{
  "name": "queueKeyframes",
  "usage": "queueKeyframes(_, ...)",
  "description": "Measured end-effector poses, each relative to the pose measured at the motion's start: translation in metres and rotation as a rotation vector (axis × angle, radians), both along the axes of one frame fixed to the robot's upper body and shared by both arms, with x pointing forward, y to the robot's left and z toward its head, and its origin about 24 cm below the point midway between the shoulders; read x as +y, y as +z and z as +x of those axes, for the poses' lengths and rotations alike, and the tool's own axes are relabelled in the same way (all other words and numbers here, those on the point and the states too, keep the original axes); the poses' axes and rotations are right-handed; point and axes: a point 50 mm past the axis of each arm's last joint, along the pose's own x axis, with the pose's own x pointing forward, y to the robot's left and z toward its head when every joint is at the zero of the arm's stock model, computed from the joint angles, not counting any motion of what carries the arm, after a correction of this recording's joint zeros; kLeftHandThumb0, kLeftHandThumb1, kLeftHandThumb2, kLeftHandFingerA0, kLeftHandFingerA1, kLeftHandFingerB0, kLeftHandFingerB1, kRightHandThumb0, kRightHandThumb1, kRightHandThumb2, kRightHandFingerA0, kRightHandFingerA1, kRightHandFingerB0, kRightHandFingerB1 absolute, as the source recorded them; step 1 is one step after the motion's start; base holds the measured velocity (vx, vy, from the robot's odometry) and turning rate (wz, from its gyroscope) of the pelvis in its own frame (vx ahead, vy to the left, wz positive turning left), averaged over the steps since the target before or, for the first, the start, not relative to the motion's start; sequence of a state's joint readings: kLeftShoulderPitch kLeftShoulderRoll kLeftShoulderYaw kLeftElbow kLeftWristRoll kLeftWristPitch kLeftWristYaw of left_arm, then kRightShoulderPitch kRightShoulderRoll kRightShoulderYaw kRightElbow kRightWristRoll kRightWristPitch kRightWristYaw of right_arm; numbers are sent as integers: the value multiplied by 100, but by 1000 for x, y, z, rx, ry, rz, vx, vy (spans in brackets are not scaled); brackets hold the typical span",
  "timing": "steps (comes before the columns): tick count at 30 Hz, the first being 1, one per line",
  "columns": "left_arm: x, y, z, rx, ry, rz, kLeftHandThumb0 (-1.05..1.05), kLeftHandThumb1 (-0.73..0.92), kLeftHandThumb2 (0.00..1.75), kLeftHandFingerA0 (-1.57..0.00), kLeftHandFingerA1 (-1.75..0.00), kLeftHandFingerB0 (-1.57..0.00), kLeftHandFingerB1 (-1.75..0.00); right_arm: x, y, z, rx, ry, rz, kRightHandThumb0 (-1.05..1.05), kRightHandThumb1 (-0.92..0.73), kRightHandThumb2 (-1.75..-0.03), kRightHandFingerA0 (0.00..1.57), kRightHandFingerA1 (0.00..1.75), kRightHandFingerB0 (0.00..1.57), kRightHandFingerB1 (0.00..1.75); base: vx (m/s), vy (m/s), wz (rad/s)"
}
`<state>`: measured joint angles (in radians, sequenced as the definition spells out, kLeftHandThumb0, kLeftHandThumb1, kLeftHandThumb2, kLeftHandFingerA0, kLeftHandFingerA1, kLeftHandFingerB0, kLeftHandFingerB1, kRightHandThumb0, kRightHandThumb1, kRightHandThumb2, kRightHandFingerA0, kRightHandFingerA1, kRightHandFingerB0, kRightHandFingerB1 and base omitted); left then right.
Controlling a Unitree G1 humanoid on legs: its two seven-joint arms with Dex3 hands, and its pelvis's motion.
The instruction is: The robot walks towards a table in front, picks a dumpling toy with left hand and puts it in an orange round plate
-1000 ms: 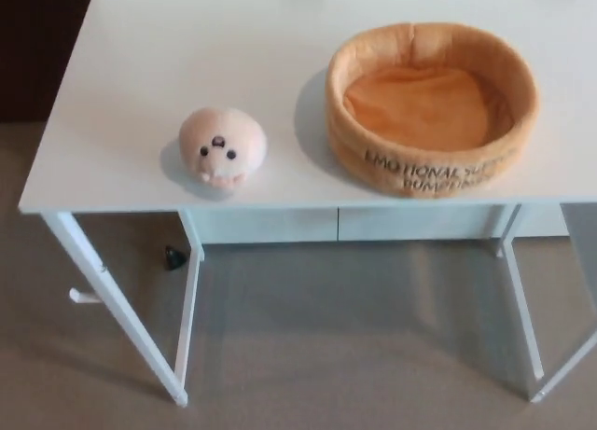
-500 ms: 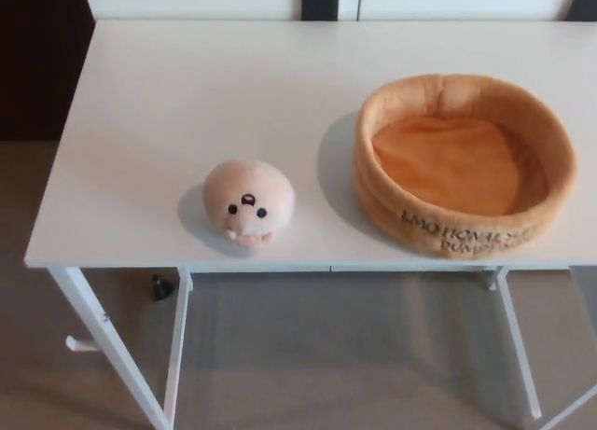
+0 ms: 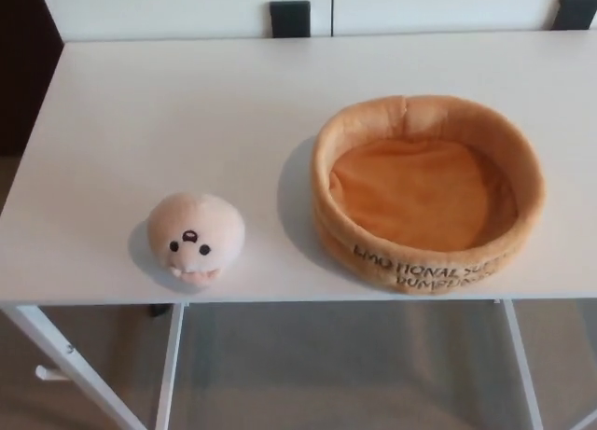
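Observation:
A pale pink round dumpling toy (image 3: 196, 238) with a small black face sits near the front left edge of the white table (image 3: 187, 113). To its right stands the orange round plush plate (image 3: 427, 192), a soft basket with raised walls and black lettering on its front; it holds nothing. A gap of bare tabletop separates the two. Neither of my hands shows in the head view.
White table legs (image 3: 168, 374) run down to a grey-beige floor below the front edge. Two dark brackets (image 3: 290, 19) sit on the white wall panel behind the table. A dark area lies at the far left.
The whole picture has shifted as the camera came nearer: table, toy and plate sit lower and further left in view. The things themselves have not moved.

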<state>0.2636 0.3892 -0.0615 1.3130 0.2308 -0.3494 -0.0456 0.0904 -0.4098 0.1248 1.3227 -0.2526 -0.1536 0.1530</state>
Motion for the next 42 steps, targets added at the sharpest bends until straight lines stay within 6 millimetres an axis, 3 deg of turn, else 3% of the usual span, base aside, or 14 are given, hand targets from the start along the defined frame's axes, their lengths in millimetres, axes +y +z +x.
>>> queueKeyframes(11, 3, 2, 3, -15, 6, 12, -42, 55, 63, -50, -50, -23, -33, 10, -5, 5, 9, 28, 23, -33, -65, -59, 64, 46, 51, 39, 17, 173, -3)
queueKeyframes(12, 3, 2, 2, -14, 6, 12, -38, 54, 56, -47, -47, -23, -30, 10, -5, 5, 12, 31, 22, -32, -67, -60, 65, 46, 53, 40, 113, 12, 4)
queueKeyframes(18, 3, 2, 5, -27, 7, 12, -34, 53, 56, -47, -47, -24, -30, 10, -4, 12, 0, 40, 25, -31, -67, -60, 63, 47, 51, 40, 105, -43, 9)
queueKeyframes(19, 3, 2, 6, -30, 6, 11, -41, 52, 56, -47, -55, -23, -31, 10, -4, 14, -3, 42, 26, -30, -72, -61, 63, 45, 51, 39, 86, -68, 0)
queueKeyframes(30, 4, 3, 4, -47, 25, -4, -39, 52, 56, -46, -63, -22, -30, 10, -4, 15, 9, 44, 22, -32, -67, -59, 62, 46, 51, 39, 15, -11, 1)
queueKeyframes(31, 4, 3, 4, -48, 25, -4, -27, 55, 57, -28, -43, -20, -29, 10, -4, 15, 10, 46, 22, -30, -68, -59, 61, 47, 49, 40, 0, 0, 0)
queueKeyframes(32, 4, 4, 5, -52, 23, -4, -38, 49, 64, -16, -42, -17, -34, 10, -4, 16, 10, 47, 23, -33, -68, -60, 62, 47, 50, 40, 0, 0, 0)
queueKeyframes(42, -3, 24, 28, -320, -113, -29, -42, 48, 62, -14, -39, -15, -31, 12, -5, 17, 6, 53, 28, -31, -68, -59, 61, 47, 50, 40, 0, 0, 0)
